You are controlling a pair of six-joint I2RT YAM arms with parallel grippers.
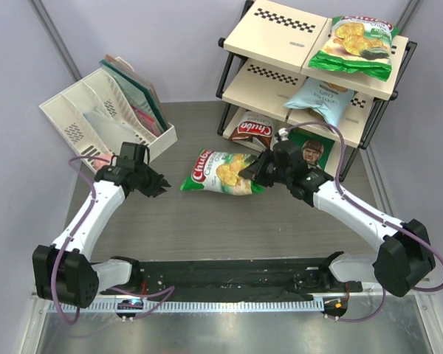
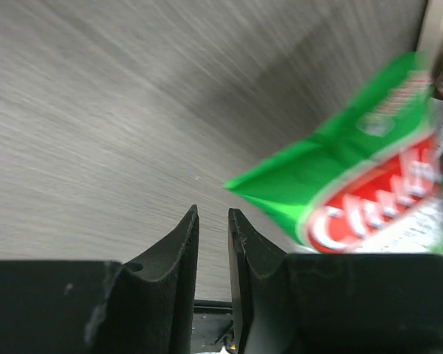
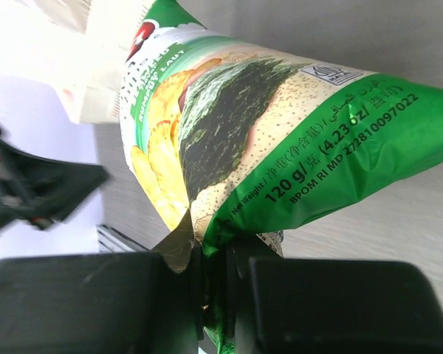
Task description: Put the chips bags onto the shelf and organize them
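Note:
A green-and-white chips bag (image 1: 218, 173) is held up off the table in front of the shelf (image 1: 273, 37). My right gripper (image 1: 252, 171) is shut on that bag's right end; in the right wrist view the bag (image 3: 280, 133) runs up from the pinched seam between the jaws (image 3: 215, 247). My left gripper (image 1: 161, 186) hovers just left of the bag, apart from it, its jaws a narrow gap open with nothing between them (image 2: 213, 212). The bag's green corner (image 2: 354, 184) shows to its right. A second green bag (image 1: 354, 46) lies on the top tier, a light blue bag (image 1: 321, 96) on the middle tier, and a dark brown bag (image 1: 251, 131) at the bottom tier.
A white slotted organizer (image 1: 103, 118) holding folders (image 1: 136, 88) stands at the back left. A green packet with a printed face (image 1: 310, 151) sits low by the shelf, behind my right wrist. The top tier's left board is bare.

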